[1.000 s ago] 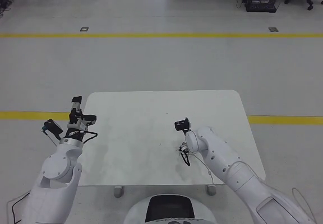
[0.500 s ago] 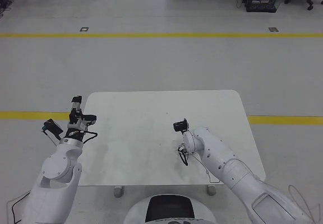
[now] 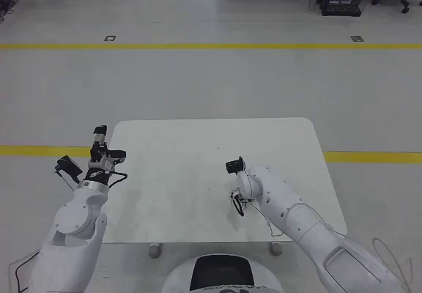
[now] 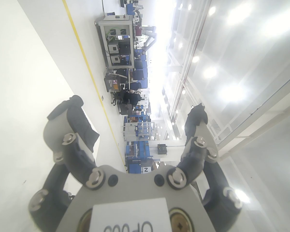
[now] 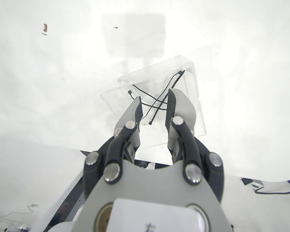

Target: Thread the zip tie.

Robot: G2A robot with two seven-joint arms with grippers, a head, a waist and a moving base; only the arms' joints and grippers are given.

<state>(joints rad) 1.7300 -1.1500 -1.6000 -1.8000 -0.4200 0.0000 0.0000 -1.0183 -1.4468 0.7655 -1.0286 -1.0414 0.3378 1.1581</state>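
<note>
While the right gripper (image 5: 154, 97) hangs over the near right-of-centre part of the white table (image 3: 196, 146), its two fingers stand partly apart, with a moderate gap, and nothing is clamped between them. Just below its fingertips lies a shallow clear tray (image 5: 198, 112) that sits flat on the table and holds several thin black zip ties (image 5: 173, 81), loose and crossing one another. Some of those strands show through the gap between the fingers; whether the tips touch any of them cannot be told. From above, the zip ties (image 3: 238, 203) are a small dark tangle beside the right wrist, near the table's front edge. Well apart from all this, the left gripper (image 4: 135, 105) is at the table's left edge (image 3: 100, 146), aimed away from the tray toward the far side of the room, its fingers spread wide and empty. A small brown scrap (image 5: 45, 27) lies on the table beyond the tray.
</note>
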